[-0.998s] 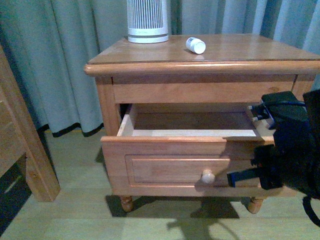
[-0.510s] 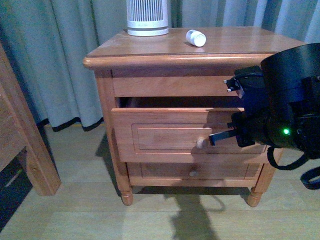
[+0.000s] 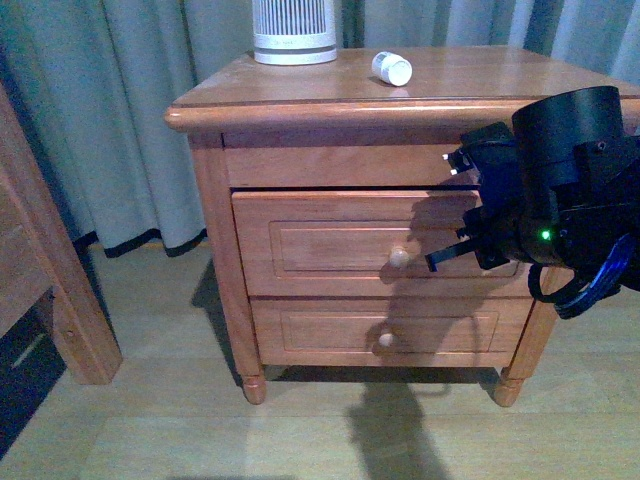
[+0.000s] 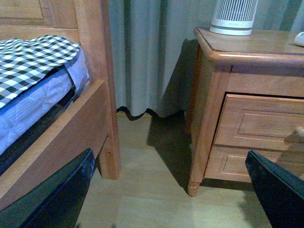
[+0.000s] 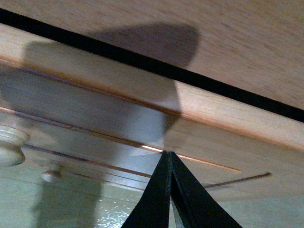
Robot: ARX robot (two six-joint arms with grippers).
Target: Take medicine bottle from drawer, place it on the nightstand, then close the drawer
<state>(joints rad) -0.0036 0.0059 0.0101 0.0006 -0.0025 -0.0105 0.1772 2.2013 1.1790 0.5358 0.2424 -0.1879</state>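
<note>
The honey-brown nightstand (image 3: 300, 95) stands in front of me. On its top lies the small white medicine bottle (image 3: 391, 68), on its side. The drawer (image 3: 320, 245) is pushed in, its front about level with the frame. My right gripper (image 3: 440, 262) is shut and empty, its tips against the drawer front just right of the round knob (image 3: 399, 257). In the right wrist view the shut fingers (image 5: 168, 190) meet at the recessed panel (image 5: 95, 114), with the knob (image 5: 9, 145) off to one side. My left gripper (image 4: 168, 199) hangs open above the floor, away from the nightstand (image 4: 247, 47).
A tall white ribbed device (image 3: 294, 30) stands at the back of the nightstand top. Below the drawer is a shallower drawer (image 3: 300, 335). A wooden bed frame post (image 3: 40, 280) and a bed with checked bedding (image 4: 38, 61) are to the left. Grey curtains (image 3: 120, 120) hang behind.
The drawer went from wide open to pushed in, with my shut right gripper moving forward against its front. The bottle stayed on the nightstand top.
</note>
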